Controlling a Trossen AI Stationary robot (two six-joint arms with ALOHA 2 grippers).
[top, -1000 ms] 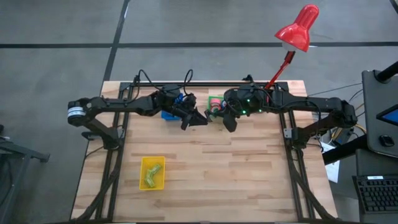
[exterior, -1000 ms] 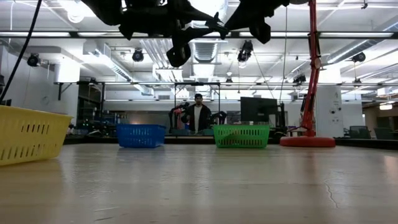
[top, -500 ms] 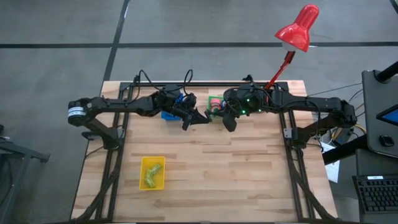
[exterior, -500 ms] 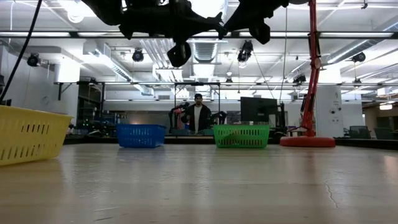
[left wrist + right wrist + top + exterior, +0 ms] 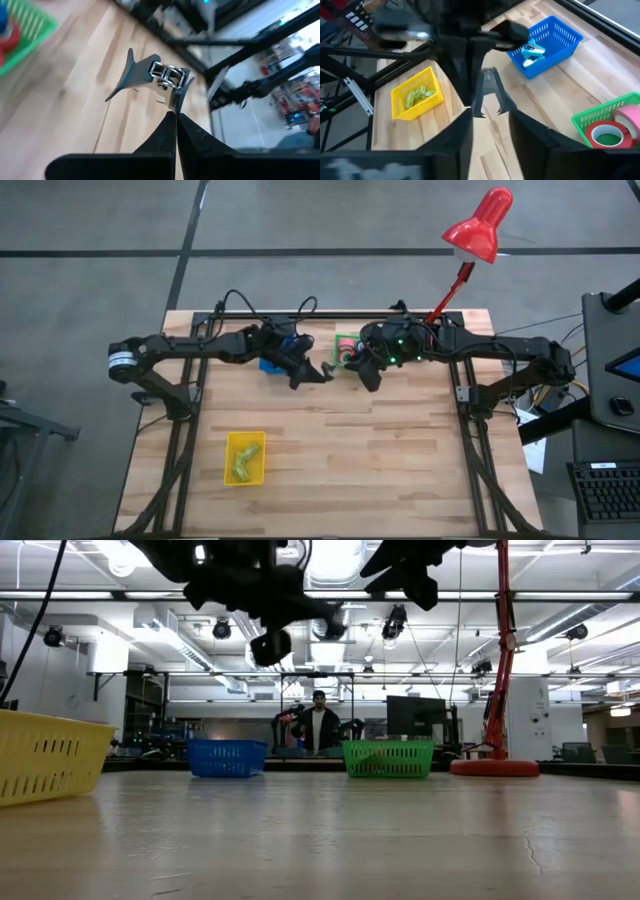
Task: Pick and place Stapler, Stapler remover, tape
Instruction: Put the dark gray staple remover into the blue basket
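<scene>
Starting at my left, the yellow bin (image 5: 245, 457) sits near the table's front with green pieces inside. Further back, the left gripper (image 5: 175, 116) has its fingers pinched together on a grey stapler remover (image 5: 150, 75), claws spread, metal hinge showing, held above the wood between the blue bin (image 5: 546, 44) and the green bin (image 5: 606, 121). The right gripper (image 5: 490, 122) hangs beside it, fingers apart, gripping nothing. Red tape (image 5: 605, 134) lies in the green bin.
</scene>
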